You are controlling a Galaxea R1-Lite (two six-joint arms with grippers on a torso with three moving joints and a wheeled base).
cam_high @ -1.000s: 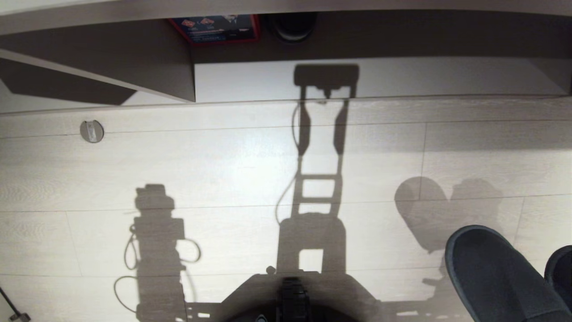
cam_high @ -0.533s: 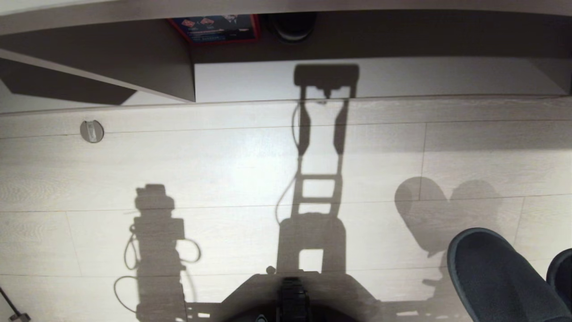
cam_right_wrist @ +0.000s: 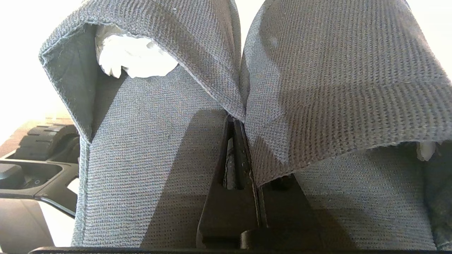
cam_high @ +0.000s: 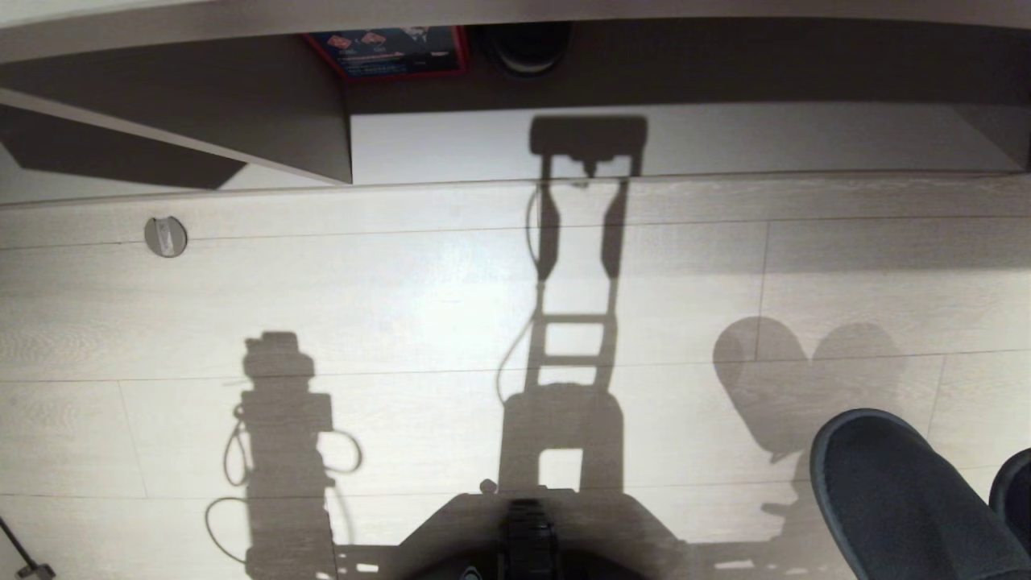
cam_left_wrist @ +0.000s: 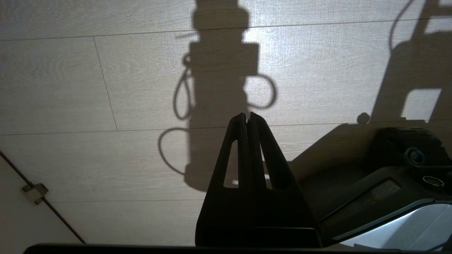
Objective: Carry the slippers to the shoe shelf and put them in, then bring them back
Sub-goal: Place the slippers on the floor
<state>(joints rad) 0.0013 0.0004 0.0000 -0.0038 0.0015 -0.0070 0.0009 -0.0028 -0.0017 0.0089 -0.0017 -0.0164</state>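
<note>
The slippers (cam_high: 894, 499), dark grey fabric, hang at the lower right of the head view, the second one (cam_high: 1013, 491) cut off by the frame edge. In the right wrist view both slippers (cam_right_wrist: 152, 148) fill the picture, and my right gripper (cam_right_wrist: 236, 121) is shut on their inner edges, pinched together. White paper stuffing (cam_right_wrist: 134, 60) shows inside one toe cap. My left gripper (cam_left_wrist: 248, 116) is shut and empty above the floor. The shoe shelf (cam_high: 564, 149) lies ahead, with its pale base board and its divider panel (cam_high: 314, 137).
A red-and-blue box (cam_high: 387, 50) and a round black object (cam_high: 527, 44) sit deep in the shelf. A round metal door stop (cam_high: 165, 236) is set in the wooden floor. My base (cam_high: 523, 532) shows at the bottom edge. A cable with a clip (cam_left_wrist: 33, 192) runs along the floor.
The slippers have drifted slightly towards the lower right corner of the head view. Nothing else has moved.
</note>
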